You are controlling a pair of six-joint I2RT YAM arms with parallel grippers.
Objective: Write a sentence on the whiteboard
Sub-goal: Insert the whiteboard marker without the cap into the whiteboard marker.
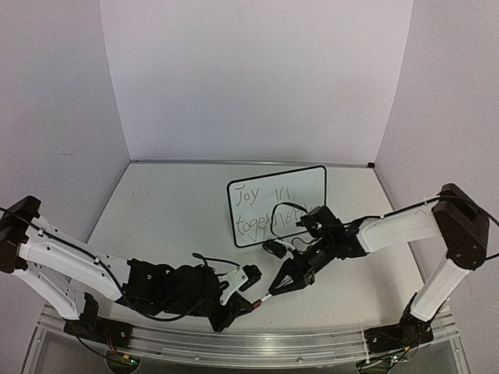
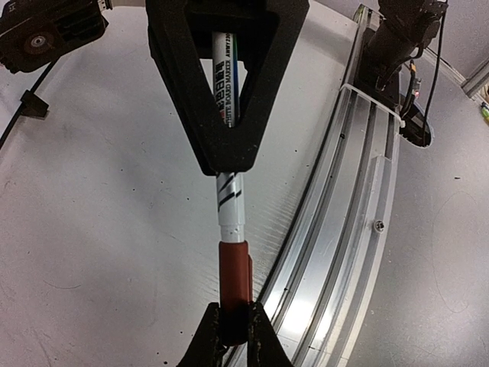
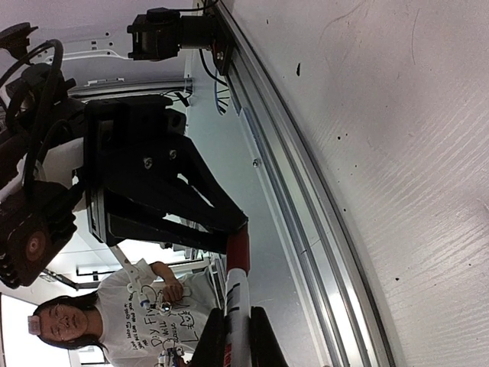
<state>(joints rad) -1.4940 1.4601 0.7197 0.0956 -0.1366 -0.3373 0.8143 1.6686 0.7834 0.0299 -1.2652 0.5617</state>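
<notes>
**Left gripper (image 2: 234,317) and right gripper (image 3: 233,325) locked on one marker**

Left gripper's fingers are seen pinched tight on the red cap (image 2: 234,271), nothing else between them. The jaws of the right gripper are closed just as hard around the white barrel of the marker (image 2: 231,202), further up its length. The pen is held between the two grippers, low over the table (image 1: 171,226), and the cap is seated on the end of the barrel. From the left wrist, the aluminium rail (image 2: 344,229) at the table's near edge is seen running just beside the pen.

Now the whiteboard (image 1: 300,187): it is lying flat on the table beyond the right gripper, right of centre. The sentence (image 1: 261,206) is written on it in two lines, "Joy in" above, "togethe…" below. The end of the lower line is covered by the right arm's wrist, which crosses in front of the board's lower right corner.
</notes>
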